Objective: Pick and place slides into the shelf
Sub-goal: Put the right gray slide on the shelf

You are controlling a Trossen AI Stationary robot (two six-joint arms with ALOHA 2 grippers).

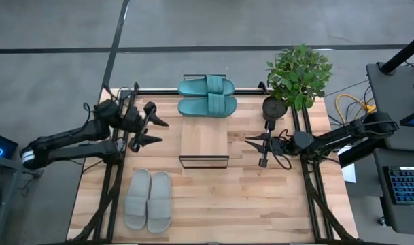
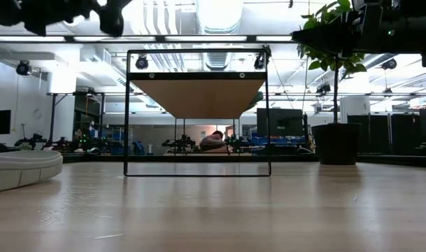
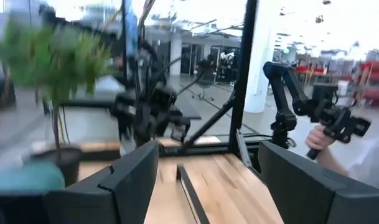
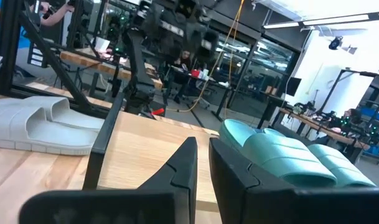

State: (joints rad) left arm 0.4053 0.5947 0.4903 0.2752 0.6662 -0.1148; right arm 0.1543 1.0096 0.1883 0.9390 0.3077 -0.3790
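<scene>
- While both of my grippers hang above the table with nothing in them, only the teal pair has reached the shelf (image 1: pixel 204 139); the near part of its light wood plank top sits bare in the middle of the tabletop (image 1: pixel 261 197), so the step in hand is the pick of a grey slide.
- My left gripper (image 1: pixel 154 131) hovers just off the shelf's left side with its fingers (image 3: pixel 130 183) spread wide and empty.
- My right gripper (image 1: pixel 258 144) hovers off the shelf's right side, its fingers (image 4: pixel 180 165) nearly together with a narrow gap, holding nothing.
- The teal-green pair (image 1: pixel 207 96) lies side by side on top of the shelf, at its far end; the light grey pair (image 1: pixel 148 199) lies near the front left corner, well apart from the shelf.
- To pick well, I judge the left gripper should take a grey slide, pinching across the wide ribbed strap, one shoe at a time since each pair lies touching.
- I would open the right gripper before reaching for a grey slide.
- The potted plant (image 1: pixel 298 73) stands close behind my right arm, so swinging back there risks the leaves.
- In the low view the wire frame leaves an open bay under the plank; whether a slide clears it flat I cannot quite tell.
- Open tabletop lies front right, good for turning.
</scene>
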